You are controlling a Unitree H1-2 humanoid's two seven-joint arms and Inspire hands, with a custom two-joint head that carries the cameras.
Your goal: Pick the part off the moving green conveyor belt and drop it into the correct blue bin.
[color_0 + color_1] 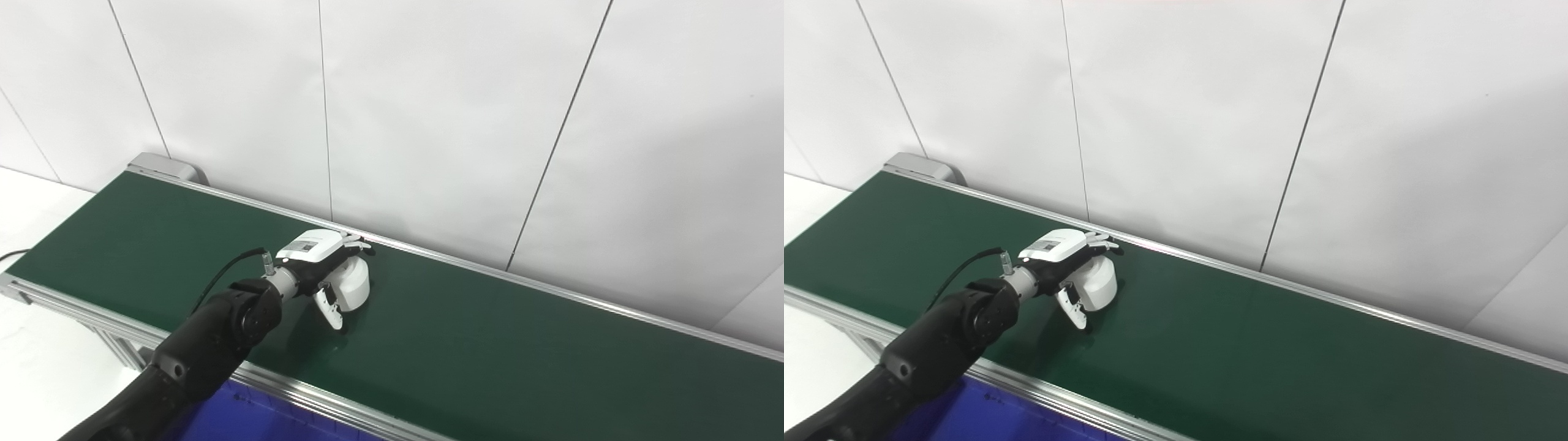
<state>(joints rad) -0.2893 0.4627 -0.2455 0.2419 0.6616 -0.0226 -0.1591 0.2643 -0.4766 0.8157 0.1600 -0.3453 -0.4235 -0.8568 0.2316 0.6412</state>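
— Left hand (318, 263) first: what is it doing?
— It is reaching out over the green conveyor belt (490, 343) from the lower left on its black arm (208, 343), and it is open around the part (354, 283). The fingers (358, 244) are curling over the far top edge of that part while the thumb (327, 306) is pointing down along its near side, but the hand is not gripping it yet.
— Now going by size, what is filling the scene?
— White wall panels (429, 110) are taking up the whole background. Below them the belt is running diagonally from upper left to lower right, framed by a silver aluminium rail (318, 395) on the near side.
— And next down?
— A blue bin (986, 410) is showing at the bottom edge, just under the near rail and beside the arm. Only a piece of it is showing.
— The part itself?
— It is a short white cylinder, sitting between the open fingers and thumb near the belt's far side.
— Smallest thing?
— A black cable (223, 275) is arching from the wrist back along the arm.
— The right hand?
— It is not appearing in either view.
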